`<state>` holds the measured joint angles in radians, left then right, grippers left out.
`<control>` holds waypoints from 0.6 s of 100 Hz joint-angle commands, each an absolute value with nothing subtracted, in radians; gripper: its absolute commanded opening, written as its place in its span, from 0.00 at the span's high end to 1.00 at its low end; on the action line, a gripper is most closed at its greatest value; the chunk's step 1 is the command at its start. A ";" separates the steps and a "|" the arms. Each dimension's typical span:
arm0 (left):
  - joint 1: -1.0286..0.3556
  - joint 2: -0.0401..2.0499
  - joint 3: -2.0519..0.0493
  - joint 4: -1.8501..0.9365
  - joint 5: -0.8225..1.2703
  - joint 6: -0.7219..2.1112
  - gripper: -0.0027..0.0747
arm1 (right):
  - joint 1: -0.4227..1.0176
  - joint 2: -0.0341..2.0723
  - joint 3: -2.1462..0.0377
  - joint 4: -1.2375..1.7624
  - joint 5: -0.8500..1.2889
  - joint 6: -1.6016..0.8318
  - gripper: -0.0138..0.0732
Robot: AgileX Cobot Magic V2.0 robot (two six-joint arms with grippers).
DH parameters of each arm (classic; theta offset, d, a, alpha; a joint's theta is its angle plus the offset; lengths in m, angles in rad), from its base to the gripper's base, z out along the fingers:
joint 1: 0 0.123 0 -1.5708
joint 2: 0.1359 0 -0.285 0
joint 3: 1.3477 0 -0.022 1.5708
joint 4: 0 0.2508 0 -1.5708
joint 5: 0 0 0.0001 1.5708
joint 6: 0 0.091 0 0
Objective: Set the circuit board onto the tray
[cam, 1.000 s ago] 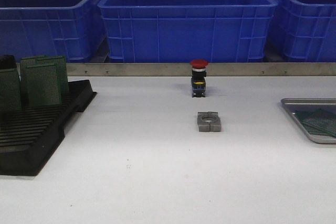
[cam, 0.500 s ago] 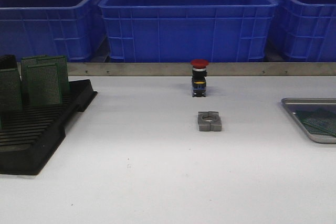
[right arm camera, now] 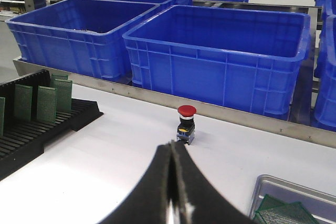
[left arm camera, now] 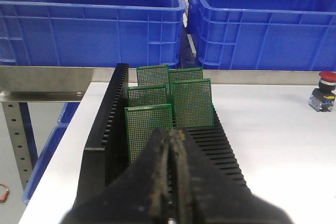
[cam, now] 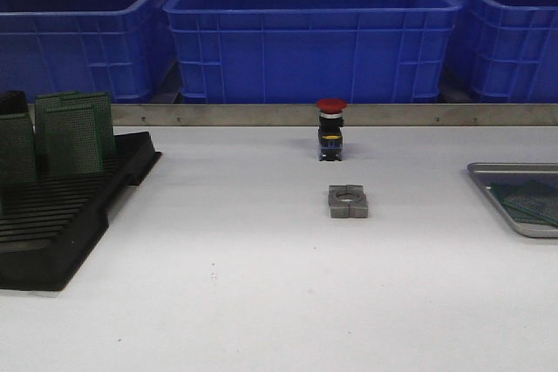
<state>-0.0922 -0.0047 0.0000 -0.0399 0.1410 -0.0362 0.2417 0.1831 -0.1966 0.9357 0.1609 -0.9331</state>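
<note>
1. Green perforated circuit boards (left arm camera: 191, 102) stand upright in the black slotted rack (left arm camera: 107, 124), just ahead of the left end effector (left arm camera: 172, 135), whose fingers are pressed together, holding nothing.
2. Silvery metal tray (right arm camera: 278, 188) on the white counter (cam: 261, 259), near the right end effector (right arm camera: 171, 148) and beside it; green boards (right arm camera: 281, 214) lie in it.
3. Right end effector: fingers closed together, empty.
</note>
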 commanded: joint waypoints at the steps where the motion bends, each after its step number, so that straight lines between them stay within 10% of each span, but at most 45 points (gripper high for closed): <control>1: -0.092 -0.036 0.048 -0.049 0.061 -0.045 0.99 | 0.245 0.191 -0.225 0.949 0.126 -0.939 0.91; 60: -0.092 -0.036 0.048 -0.049 0.061 -0.045 0.99 | 0.199 0.187 -0.190 0.742 -0.076 -0.888 0.91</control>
<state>-0.0922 -0.0047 0.0000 -0.0399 0.1410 -0.0362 0.2321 0.1809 -0.1891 0.8825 0.0418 -0.9259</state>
